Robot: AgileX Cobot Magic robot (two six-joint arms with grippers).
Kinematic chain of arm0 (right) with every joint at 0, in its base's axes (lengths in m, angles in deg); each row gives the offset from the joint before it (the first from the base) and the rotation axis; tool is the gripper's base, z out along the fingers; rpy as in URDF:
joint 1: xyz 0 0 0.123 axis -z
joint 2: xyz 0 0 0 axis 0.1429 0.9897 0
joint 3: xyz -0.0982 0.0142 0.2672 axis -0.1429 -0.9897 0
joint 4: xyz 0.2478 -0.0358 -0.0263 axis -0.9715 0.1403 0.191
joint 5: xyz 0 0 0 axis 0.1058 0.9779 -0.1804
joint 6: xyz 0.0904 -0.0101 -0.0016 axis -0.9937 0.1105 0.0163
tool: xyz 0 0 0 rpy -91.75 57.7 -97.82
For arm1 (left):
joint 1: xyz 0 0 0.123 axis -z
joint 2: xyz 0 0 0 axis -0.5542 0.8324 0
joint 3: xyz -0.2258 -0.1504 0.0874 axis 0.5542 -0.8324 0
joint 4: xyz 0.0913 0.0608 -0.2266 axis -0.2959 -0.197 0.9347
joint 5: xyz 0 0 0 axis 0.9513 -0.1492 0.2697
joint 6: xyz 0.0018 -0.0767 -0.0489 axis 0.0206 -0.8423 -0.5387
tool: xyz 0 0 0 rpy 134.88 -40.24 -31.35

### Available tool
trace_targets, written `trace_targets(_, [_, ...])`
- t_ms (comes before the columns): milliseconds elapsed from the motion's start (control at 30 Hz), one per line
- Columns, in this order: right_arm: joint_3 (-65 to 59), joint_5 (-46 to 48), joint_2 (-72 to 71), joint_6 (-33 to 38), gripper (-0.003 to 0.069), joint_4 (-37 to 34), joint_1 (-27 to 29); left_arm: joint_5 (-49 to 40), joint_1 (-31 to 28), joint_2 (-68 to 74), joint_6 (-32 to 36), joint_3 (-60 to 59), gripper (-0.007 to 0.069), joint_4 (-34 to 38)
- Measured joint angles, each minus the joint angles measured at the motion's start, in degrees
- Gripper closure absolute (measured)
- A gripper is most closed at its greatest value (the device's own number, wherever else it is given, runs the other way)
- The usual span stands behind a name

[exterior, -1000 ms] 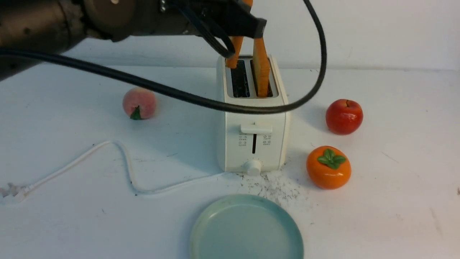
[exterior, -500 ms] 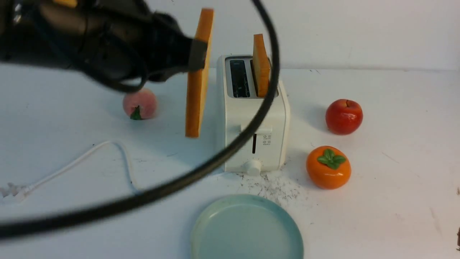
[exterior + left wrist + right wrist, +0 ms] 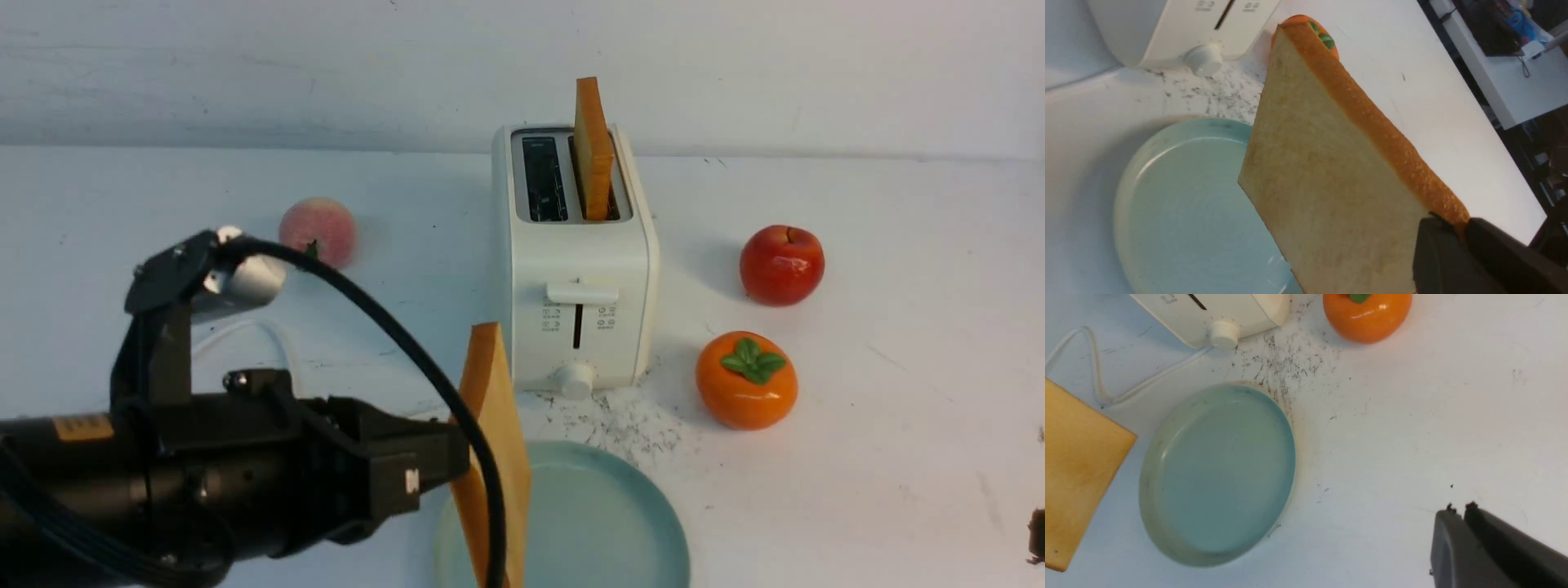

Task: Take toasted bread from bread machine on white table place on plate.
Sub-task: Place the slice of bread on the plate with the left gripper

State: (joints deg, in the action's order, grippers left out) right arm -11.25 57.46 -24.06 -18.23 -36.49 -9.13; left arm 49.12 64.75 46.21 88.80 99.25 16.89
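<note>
The left gripper [image 3: 1455, 228] is clamped on 1 corner of a toast slice [image 3: 492, 408], holding it on edge over the plate [image 3: 645, 510] near the front edge of the table [image 3: 898, 457], likely so it can be laid flat. The other slice [image 3: 593, 147] stands in the toaster [image 3: 584, 261]. Only the right wrist view shows the right gripper [image 3: 1457, 510] closed and empty.

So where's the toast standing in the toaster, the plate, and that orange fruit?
Standing toast [image 3: 593, 155]: front view, its crust edge.
Plate [image 3: 608, 523]: front view, bare inner surface.
Orange fruit [image 3: 743, 400]: front view, its glossy side.
</note>
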Motion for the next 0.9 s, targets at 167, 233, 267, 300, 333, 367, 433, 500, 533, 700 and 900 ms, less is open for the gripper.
trace_targets(167, [0.00, -0.83, 0.00, 0.87, 0.0618, -0.05, 0.00, -1.42, 0.00, 4.66, 24.71, -0.95, 0.0592, 24.35])
trace_targets(233, [0.00, -0.87, 0.00, 1.09, 0.0618, -0.05, 0.00, -2.71, 0.00, 6.55, 31.78, -0.95, 0.0592, 28.48])
trace_targets(267, [0.00, -0.87, 0.00, 1.13, 0.0618, -0.05, 0.00, -3.15, 0.00, 7.86, 34.39, -0.95, 0.0592, 29.47])
trace_targets(300, [0.00, -0.90, 0.00, 1.19, 0.0616, -0.05, 0.00, -3.51, 0.00, 8.96, 35.78, -0.95, 0.0592, 29.85])
trace_targets(333, [0.00, -0.98, 0.00, 1.21, 0.0616, -0.18, 0.00, -4.01, 0.00, 10.71, 36.75, -0.95, 0.0592, 30.38])
trace_targets(367, [0.00, -1.05, 0.00, 1.21, 0.0615, -0.21, 0.00, -4.82, 0.00, 12.26, 37.44, -0.95, 0.0592, 30.63])
trace_targets(433, [0.00, -1.19, 0.00, 1.21, 0.0615, -0.21, 0.00, -6.01, 0.00, 14.70, 38.51, -0.95, 0.0592, 30.83])
trace_targets(500, [0.00, -1.21, 0.00, 1.21, 0.0615, -0.21, 0.00, -7.38, 0.00, 17.20, 40.68, -0.95, 0.0592, 30.83])
trace_targets(533, [0.00, -1.21, 0.00, 1.21, 0.0613, -0.21, 0.00, -7.97, 0.00, 18.58, 42.32, -0.95, 0.0592, 30.89])
trace_targets(700, [0.00, -1.21, 0.00, 1.21, 0.0606, -0.23, 0.00, -8.41, 0.00, 22.57, 46.34, -0.77, 0.0592, 30.99])
trace_targets(900, [0.00, -1.21, 0.00, 1.21, 0.0601, -0.28, 0.00, -8.44, 0.00, 23.28, 49.65, 2.37, 0.0592, 31.09])
